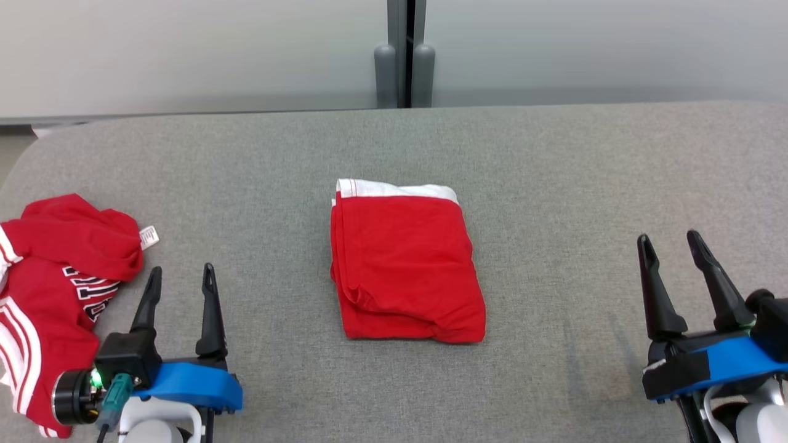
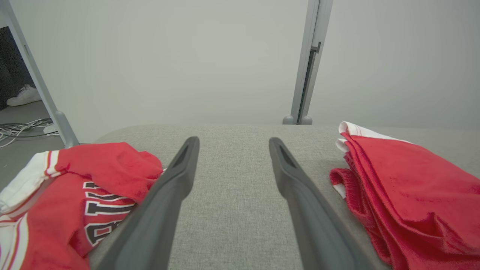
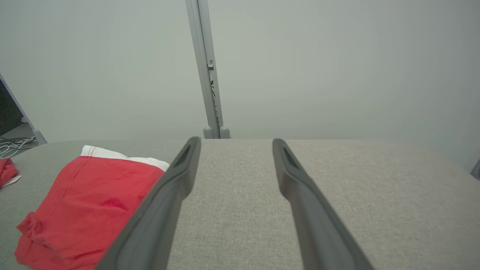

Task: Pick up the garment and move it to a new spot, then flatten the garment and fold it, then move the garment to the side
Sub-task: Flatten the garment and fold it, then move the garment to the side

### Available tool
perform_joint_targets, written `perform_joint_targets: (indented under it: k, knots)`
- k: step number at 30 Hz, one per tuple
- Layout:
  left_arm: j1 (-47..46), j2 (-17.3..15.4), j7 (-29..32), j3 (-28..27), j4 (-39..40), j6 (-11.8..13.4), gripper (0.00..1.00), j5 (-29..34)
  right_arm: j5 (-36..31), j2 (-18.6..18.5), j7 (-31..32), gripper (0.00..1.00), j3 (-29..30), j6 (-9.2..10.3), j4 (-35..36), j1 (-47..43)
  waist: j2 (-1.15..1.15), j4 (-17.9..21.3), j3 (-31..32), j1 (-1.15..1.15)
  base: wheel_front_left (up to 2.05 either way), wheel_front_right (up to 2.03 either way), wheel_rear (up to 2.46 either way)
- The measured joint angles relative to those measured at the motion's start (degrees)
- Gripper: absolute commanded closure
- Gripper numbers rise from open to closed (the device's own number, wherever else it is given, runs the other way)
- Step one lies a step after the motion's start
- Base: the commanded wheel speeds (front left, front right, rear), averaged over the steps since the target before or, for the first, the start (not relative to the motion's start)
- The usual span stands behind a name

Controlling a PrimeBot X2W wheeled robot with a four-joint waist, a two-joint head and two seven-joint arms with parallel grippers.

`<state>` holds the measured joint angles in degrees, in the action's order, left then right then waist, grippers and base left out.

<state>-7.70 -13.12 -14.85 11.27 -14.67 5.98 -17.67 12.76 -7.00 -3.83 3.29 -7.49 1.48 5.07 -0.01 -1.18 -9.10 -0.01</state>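
A red garment with a white waistband [image 1: 403, 264] lies folded into a rectangle at the middle of the grey table [image 1: 554, 172]. The left wrist view has it at the right [image 2: 412, 187], the right wrist view at the lower left [image 3: 90, 202]. My left gripper [image 1: 182, 274] stands open at the lower left, well to the left of the folded garment, nothing between its fingers [image 2: 172, 187]. At the lower right my right gripper [image 1: 669, 240] is open too, far to the right of the garment, fingers [image 3: 176, 183] empty.
A crumpled red jersey with white stripes and dark lettering [image 1: 55, 289] lies at the table's left edge, just left of my left gripper [image 2: 232, 142]. A pale wall with a grey post [image 1: 404, 55] stands behind the table. Cables [image 2: 18, 129] lie on the floor at left.
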Motion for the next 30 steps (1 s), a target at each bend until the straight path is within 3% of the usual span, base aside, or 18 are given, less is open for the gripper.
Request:
perform_joint_targets:
  k: [17,30]
  knots:
    - [8.0,-1.0,3.0,2.6,2.5,-0.2,0.0,-0.9,-1.7,1.7,5.4,0.0,-0.2,0.0,4.1,-9.0,0.01,0.9,8.8,0.0,0.0,0.0,0.0]
    - [8.5,-2.0,3.7,2.8,3.4,0.1,0.0,-1.4,-2.2,2.0,6.3,0.0,0.2,0.0,5.3,-10.3,0.01,0.5,9.4,0.01,0.0,0.0,0.0]
